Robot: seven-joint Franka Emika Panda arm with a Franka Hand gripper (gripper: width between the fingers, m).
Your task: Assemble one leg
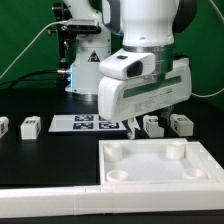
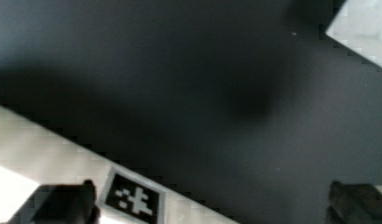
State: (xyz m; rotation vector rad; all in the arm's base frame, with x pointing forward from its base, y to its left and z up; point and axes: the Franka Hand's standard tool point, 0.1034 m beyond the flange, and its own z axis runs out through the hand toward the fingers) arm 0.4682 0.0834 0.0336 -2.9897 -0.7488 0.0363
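Several small white legs with tags stand in a row on the black table. Two are at the exterior view's left (image 1: 30, 126) and two at its right, the nearest one (image 1: 152, 125) right beside my gripper (image 1: 136, 126). The gripper hangs low at the back edge of the large white panel (image 1: 160, 160). In the wrist view the gripper (image 2: 213, 206) is open, with dark fingertips (image 2: 63, 205) wide apart and nothing held between them. Only bare table and the tagged edge of the white panel lie below.
A white bar (image 1: 50, 200) runs along the front of the table. A black camera stand (image 1: 85, 45) with cables rises at the back. A white corner (image 2: 362, 25) shows at the edge of the wrist view; I cannot tell what it is.
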